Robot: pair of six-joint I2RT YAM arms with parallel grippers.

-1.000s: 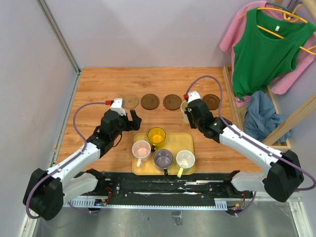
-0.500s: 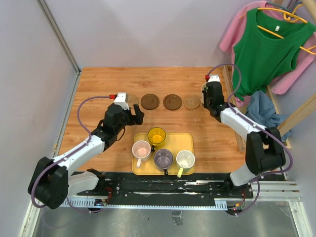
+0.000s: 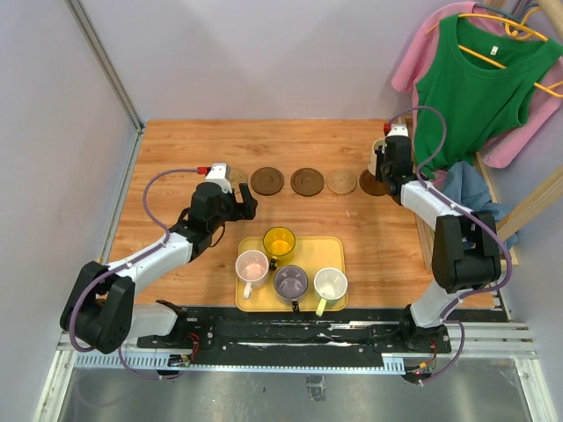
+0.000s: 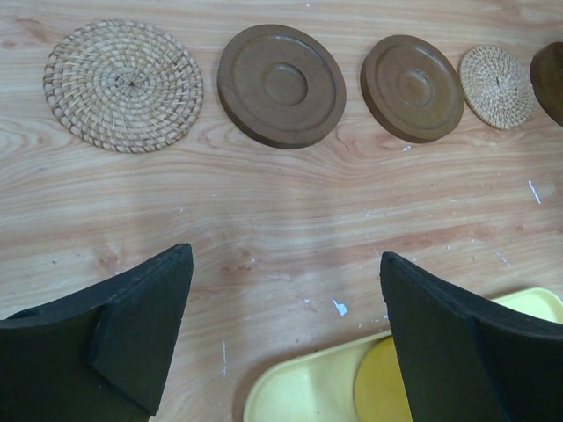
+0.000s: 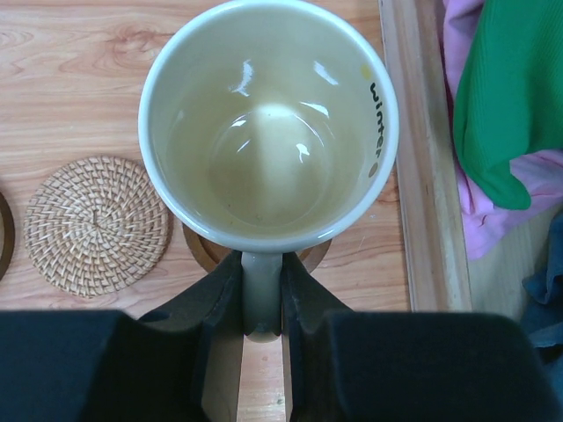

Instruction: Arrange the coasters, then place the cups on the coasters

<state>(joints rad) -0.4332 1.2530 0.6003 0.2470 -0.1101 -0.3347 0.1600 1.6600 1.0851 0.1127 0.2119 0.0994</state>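
The bench (image 3: 176,149) is orange-brown wood with a pale, streaky grain. The far-left woven coaster (image 4: 123,85) is tan with a spiral basket weave, and the second woven coaster (image 4: 497,86) matches it. The left brown coaster (image 4: 281,85) and middle brown coaster (image 4: 412,88) are plain dark brown with ringed faces; the end brown coaster (image 5: 197,250) is the same dark brown. The tray (image 3: 330,251) is yellow. On it are a pink cup (image 3: 252,265), a yellow cup (image 3: 280,240), a grey-purple cup (image 3: 291,281) and a pale green-white cup (image 3: 331,283) with a yellow-green handle. The cream cup (image 5: 268,132) has a white rim and black lettering inside. Both the left gripper (image 4: 283,264) and right gripper (image 5: 261,299) are black. The tank top (image 3: 475,88) is green.
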